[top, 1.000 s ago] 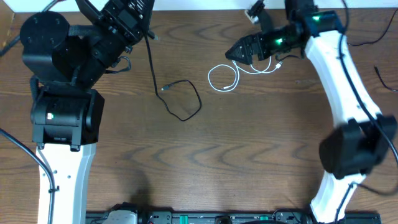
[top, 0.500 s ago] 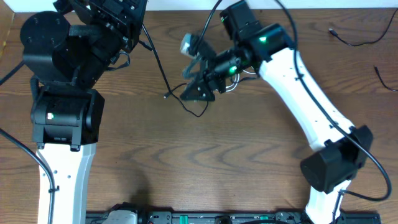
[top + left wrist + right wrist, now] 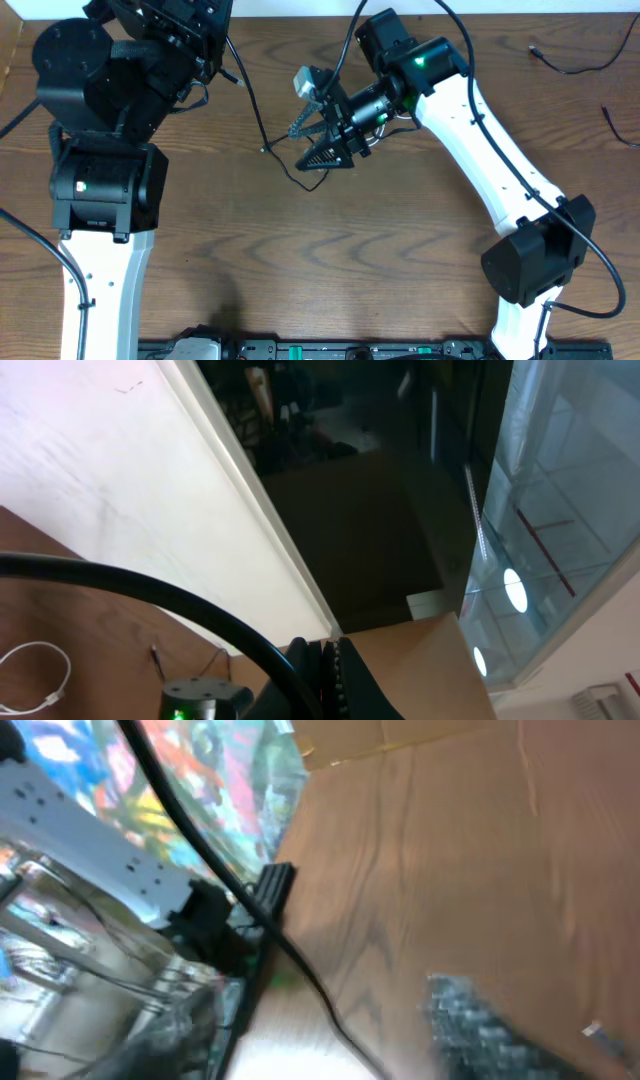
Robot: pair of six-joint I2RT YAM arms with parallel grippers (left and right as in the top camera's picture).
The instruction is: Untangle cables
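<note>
Seen from overhead, the right gripper [image 3: 313,140] hung over the wooden table [image 3: 300,270] a little toward 12 o'clock from its middle. Its arm reached in from the 4 o'clock corner. The two fingers stood apart, one latticed finger on the 11 o'clock side and the dark wedge-shaped one at 5 o'clock, and nothing could be seen clamped between them.

The black cord [image 3: 284,175] lay on the wood just at 7 o'clock of that gripper. Its small plug [image 3: 265,150] sat at 9 o'clock of the fingers. A loose bend ran under the tip of the wedge-shaped finger, though actual contact could not be made out. From the plug area a thin black line climbed toward 11 o'clock, up to the left arm [image 3: 100,110], and its end there was hidden.

The white cord [image 3: 35,665] showed in the left wrist view, as a small loop on the wood at the 8 o'clock corner. Overhead, the right arm covered most of it.

The left gripper [image 3: 322,668] appeared in its wrist view as dark shapes at 6 o'clock. Whether they were together or apart could not be told.

The right wrist view was blurred, showing wood grain and one textured finger [image 3: 480,1020] at 5 o'clock.
</note>
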